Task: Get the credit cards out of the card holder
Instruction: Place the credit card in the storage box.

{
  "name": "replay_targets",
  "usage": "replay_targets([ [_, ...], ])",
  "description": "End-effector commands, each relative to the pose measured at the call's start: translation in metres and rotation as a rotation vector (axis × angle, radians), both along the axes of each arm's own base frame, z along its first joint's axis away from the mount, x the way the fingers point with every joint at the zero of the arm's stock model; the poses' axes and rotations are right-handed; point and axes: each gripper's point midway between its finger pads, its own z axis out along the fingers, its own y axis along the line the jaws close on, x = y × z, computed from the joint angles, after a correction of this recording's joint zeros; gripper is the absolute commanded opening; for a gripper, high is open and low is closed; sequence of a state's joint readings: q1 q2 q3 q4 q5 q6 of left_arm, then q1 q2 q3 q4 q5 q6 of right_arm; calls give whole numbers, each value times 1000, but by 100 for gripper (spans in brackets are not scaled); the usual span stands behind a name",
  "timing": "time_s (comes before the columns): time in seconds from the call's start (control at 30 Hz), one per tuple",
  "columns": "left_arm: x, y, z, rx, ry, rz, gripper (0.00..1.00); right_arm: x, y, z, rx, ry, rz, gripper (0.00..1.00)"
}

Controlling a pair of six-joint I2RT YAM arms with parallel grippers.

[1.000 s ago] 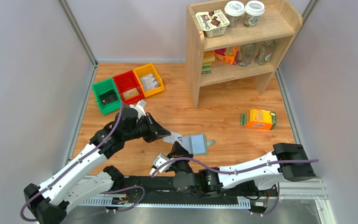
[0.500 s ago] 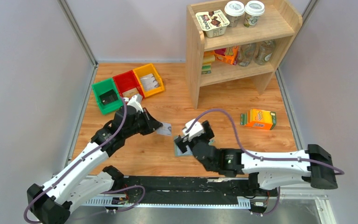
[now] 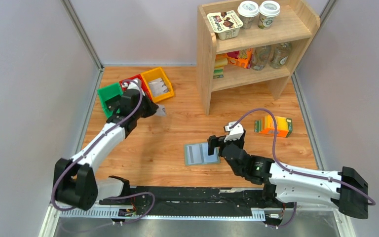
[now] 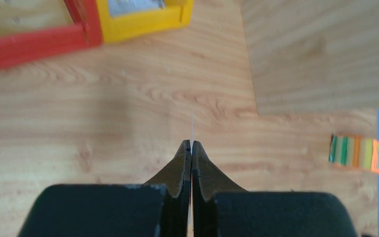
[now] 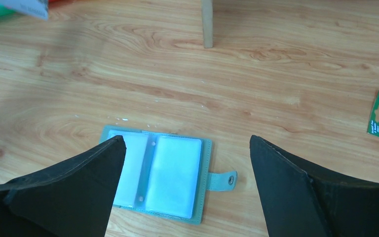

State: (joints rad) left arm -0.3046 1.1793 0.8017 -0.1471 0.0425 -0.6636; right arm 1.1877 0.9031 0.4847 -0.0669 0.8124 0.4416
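Card holder [image 3: 201,154] lies flat and spread open on the wooden table [image 3: 168,143], near the middle and in front of the two arm bases. Both pale inner panels face up and the small tab [image 5: 222,180] sticks out on one side.

The right claw [image 3: 225,143] hangs just past the holder's tab edge. In its own camera the right claw [image 5: 187,140] has its fingers [image 5: 79,182] spread wide apart with nothing between them, the holder [image 5: 163,173] lying below the gap. I can't say for sure whether a fingertip touches it; it looks clear of it.

Over by the bins, the left claw [image 3: 154,109] is pinched on a thin pale card [image 3: 162,111], held off the table just in front of the red bin [image 3: 134,85] and yellow bin [image 3: 158,84], with the green bin [image 3: 109,96] beside the wrist.

The left wrist camera sees that card [image 4: 191,128] only edge-on, a fine line rising from the left claw [image 4: 191,145], whose fingers are pressed together on it. The overhead view shows its flat face. A corner of the same card [image 5: 27,7] also pokes into the top left of the right wrist view.

The orange carton [image 3: 275,126] lies well to the right, below the wooden shelf [image 3: 246,44].
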Motion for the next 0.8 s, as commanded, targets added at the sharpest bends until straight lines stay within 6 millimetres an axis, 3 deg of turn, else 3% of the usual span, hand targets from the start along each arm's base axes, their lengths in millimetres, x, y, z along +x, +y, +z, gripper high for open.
replay_targets([
  [0.0,69,14,48,6,-199,73,0,9,-10,-15,3,-9,-108,100],
  [0.03,80,18,33,18,-164,89,0,11,-8,-16,17,-18,-117,100],
  [0.07,92,20,44,8,-194,102,0,11,-7,-22,12,-20,-112,100],
  [0.1,104,25,31,13,-166,120,0,12,-3,-25,26,-26,-98,100],
  [0.13,116,26,41,2,-199,128,0,11,-2,-29,33,-25,-89,100],
  [0.17,127,30,27,10,-173,141,0,11,-1,-30,47,-24,-92,100],
  [0.2,138,30,35,7,-192,146,0,11,-2,-30,61,-18,-100,100],
  [0.23,148,39,20,26,-165,179,0,11,-2,-28,66,-16,-104,100],
  [0.27,159,39,26,26,-178,188,0,10,-1,-27,67,-13,-102,100],
  [0.43,202,42,-2,3,-130,217,0,13,-11,-29,46,-19,-152,100],
  [0.6,222,31,-37,-43,-40,211,3,13,-11,-29,47,-24,-152,100],
  [0.77,225,27,-49,-73,-1,221,13,12,-8,-30,41,-21,-134,100],
])
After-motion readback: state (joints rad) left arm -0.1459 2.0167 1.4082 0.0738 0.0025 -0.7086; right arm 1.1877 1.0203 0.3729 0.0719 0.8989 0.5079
